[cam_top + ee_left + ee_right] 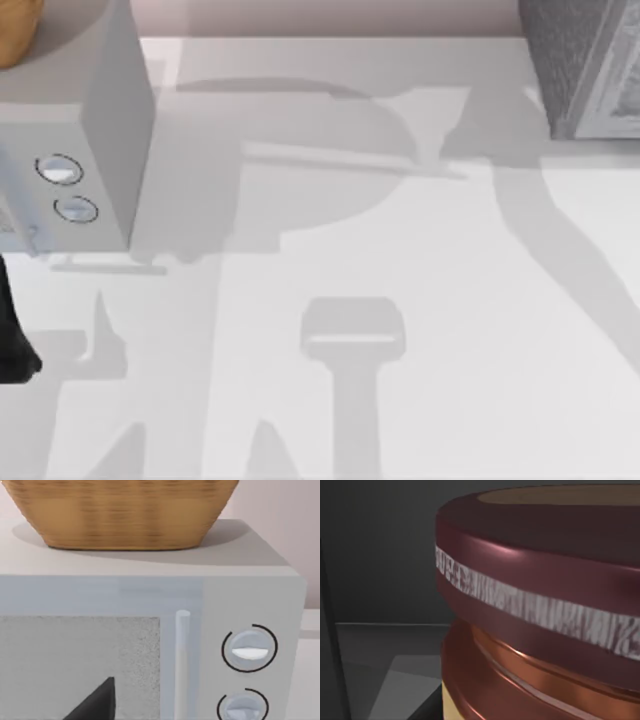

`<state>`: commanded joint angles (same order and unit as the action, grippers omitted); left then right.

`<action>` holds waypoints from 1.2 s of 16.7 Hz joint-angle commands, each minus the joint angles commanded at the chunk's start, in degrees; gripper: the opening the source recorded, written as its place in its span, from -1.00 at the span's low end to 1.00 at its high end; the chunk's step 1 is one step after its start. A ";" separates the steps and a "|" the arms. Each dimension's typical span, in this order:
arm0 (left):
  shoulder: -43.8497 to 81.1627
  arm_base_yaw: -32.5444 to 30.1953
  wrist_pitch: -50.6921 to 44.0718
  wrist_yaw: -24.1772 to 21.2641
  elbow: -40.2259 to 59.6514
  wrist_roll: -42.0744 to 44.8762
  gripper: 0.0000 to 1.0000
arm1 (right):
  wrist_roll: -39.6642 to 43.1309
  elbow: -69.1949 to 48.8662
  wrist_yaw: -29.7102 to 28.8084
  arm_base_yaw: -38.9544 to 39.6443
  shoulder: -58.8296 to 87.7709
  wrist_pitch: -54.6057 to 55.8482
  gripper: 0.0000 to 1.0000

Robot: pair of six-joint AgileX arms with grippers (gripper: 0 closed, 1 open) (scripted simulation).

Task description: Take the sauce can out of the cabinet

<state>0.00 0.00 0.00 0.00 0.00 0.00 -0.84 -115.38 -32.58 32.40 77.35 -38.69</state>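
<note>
The sauce can point(540, 610) looms very close in the right wrist view. It has a dark maroon body with a whitish band, a tan top and a copper-orange lower ring. It stands on a grey floor inside a dark enclosure, the cabinet's inside point(380, 555). In the top view the cabinet point(585, 60), dark grey and speckled with a lighter front panel, stands at the table's far right corner. A black part of my left arm point(12, 340) sits at the left edge. A dark piece of my left gripper point(95, 705) shows in front of the pale grey box.
A smooth pale grey box point(100, 130) with two round dials point(60, 170) stands at the far left. A woven basket point(125, 510) rests on top of it. Arm shadows fall across the white table point(350, 400).
</note>
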 joint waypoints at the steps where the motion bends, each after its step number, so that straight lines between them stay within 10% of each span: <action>1: 0.00 0.00 0.00 0.00 0.00 0.00 1.00 | 0.01 -0.44 -2.26 2.25 -2.04 -2.40 -1.00; 12: 0.00 0.00 0.00 0.00 0.00 0.00 1.00 | -0.01 2.48 -4.33 4.35 -7.61 -4.47 -1.00; 20: 0.00 0.00 0.00 0.00 0.00 0.00 1.00 | 0.03 38.26 6.65 -6.71 -28.53 8.44 -1.00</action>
<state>0.00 0.00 0.00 0.00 0.00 0.00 -0.81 -77.12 -25.92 25.69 48.82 -30.25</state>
